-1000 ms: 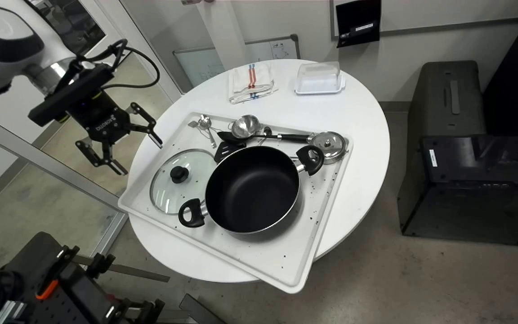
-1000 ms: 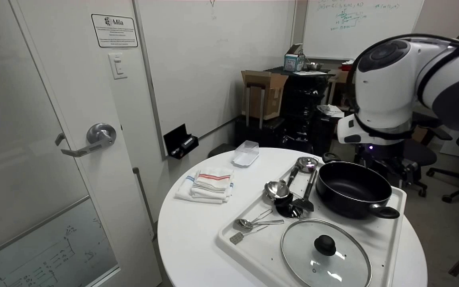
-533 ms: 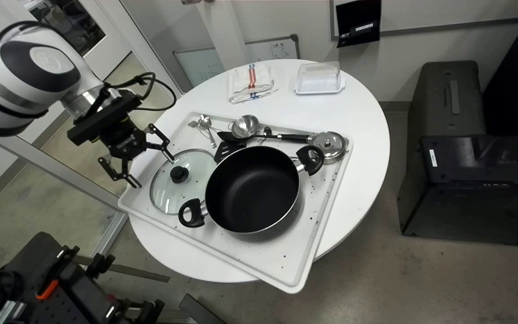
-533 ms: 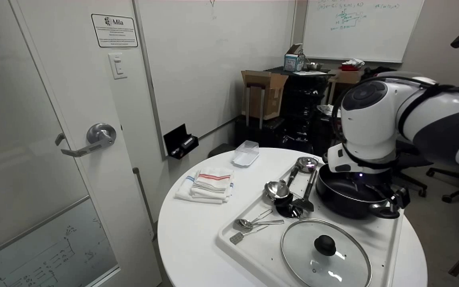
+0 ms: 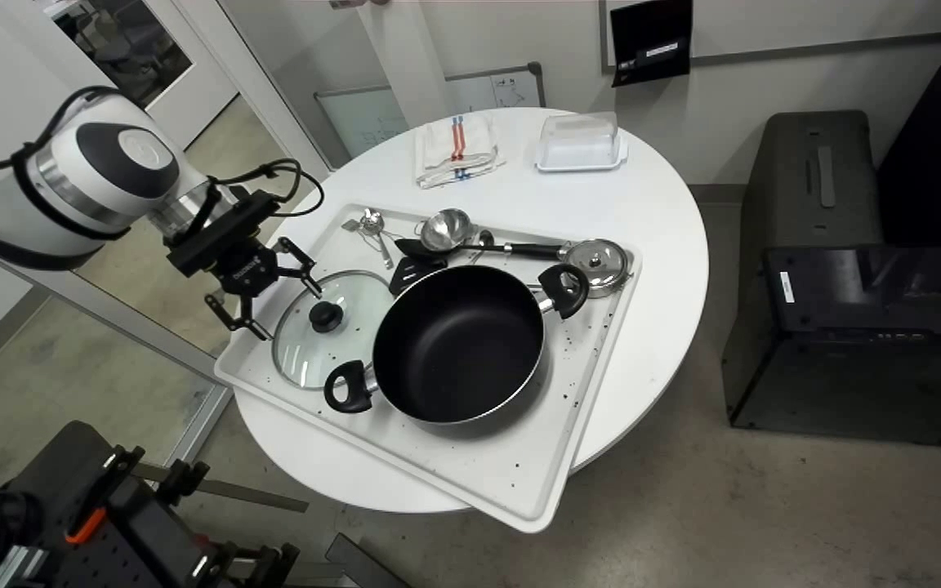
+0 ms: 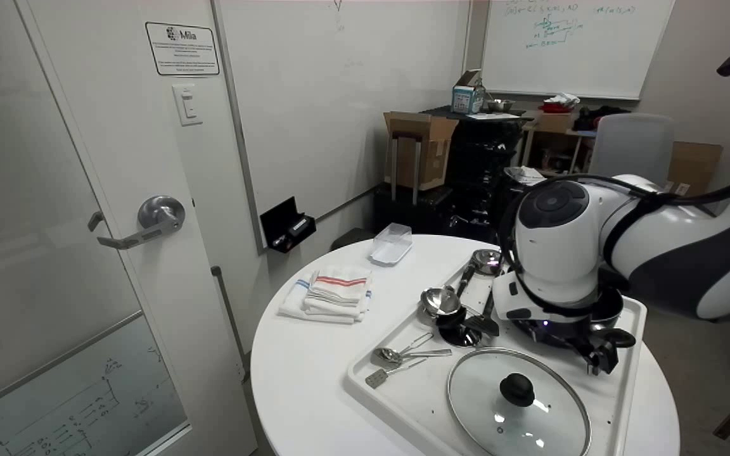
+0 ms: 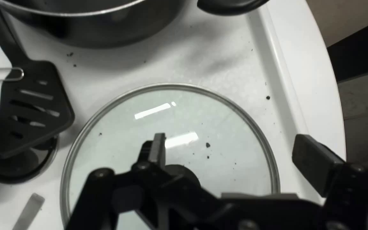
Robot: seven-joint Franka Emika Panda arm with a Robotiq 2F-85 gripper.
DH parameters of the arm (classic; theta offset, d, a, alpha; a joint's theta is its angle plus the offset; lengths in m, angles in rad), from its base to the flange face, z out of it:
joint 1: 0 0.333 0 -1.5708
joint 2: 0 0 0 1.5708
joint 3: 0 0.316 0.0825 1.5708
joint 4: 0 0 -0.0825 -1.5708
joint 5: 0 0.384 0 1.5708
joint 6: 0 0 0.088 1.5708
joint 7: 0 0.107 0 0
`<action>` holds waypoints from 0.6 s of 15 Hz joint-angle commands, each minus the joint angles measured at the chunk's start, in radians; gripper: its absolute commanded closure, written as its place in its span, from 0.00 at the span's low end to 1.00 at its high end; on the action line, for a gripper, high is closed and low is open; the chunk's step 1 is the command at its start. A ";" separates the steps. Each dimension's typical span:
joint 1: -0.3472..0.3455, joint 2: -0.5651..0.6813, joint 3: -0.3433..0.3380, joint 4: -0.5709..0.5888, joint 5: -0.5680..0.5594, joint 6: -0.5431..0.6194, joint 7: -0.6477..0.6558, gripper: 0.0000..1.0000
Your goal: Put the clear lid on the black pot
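Wrist view: gripper (image 7: 235,156) has jaws apart, clear lid (image 7: 184,123) ungrabbed, black pot (image 7: 113,30) lidless at the lid's 11 o'clock, so imo grab, lift and place remain.

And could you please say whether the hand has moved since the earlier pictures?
Yes: in an exterior view, the hand has moved rightward and down, toward the black lid knob.

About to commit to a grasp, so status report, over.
Black two-finger claw open, holding nothing. Round clear glass lid on rectangular white tray, wide round black pot uncovered. Possible snag: black slotted spatula close beside lid.
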 commanded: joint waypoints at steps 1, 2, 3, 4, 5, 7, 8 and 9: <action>0.038 0.113 0.006 0.117 -0.032 0.009 0.011 0.00; 0.047 0.139 0.006 0.144 -0.036 0.013 0.010 0.00; 0.055 0.160 0.004 0.168 -0.039 0.013 0.009 0.00; 0.062 0.181 0.002 0.192 -0.042 0.015 0.008 0.00; 0.065 0.200 0.001 0.215 -0.042 0.011 0.004 0.00; 0.069 0.233 -0.002 0.256 -0.047 0.009 0.002 0.00; 0.068 0.247 -0.002 0.274 -0.048 0.008 -0.001 0.00; 0.067 0.259 -0.002 0.291 -0.049 0.006 -0.003 0.00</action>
